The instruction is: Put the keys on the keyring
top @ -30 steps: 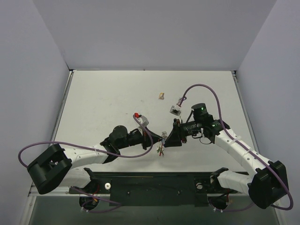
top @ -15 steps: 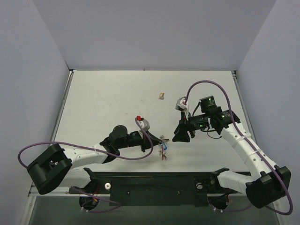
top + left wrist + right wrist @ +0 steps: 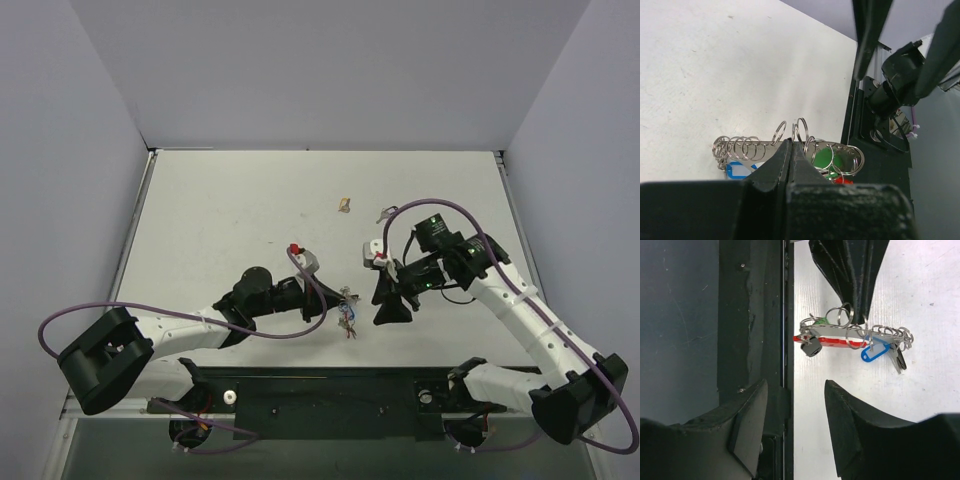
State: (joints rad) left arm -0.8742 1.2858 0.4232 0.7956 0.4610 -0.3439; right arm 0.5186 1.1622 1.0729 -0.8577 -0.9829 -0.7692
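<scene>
Left pincer (image 3: 334,303): fingers pressed together, clamped on one split ring of the keys (image 3: 840,340). The keys sit at this pincer's tips as one bunch: a chain of silver split rings, a red bar, a blue tag, green tags and dark key heads. Right pincer (image 3: 795,385): fingers spread apart, gripping nothing, just right of the left pincer. The table (image 3: 220,220) is white and faintly speckled. A small tan lump (image 3: 344,205) lies well beyond the left pincer. Pale lilac walls (image 3: 330,70) enclose three sides.
</scene>
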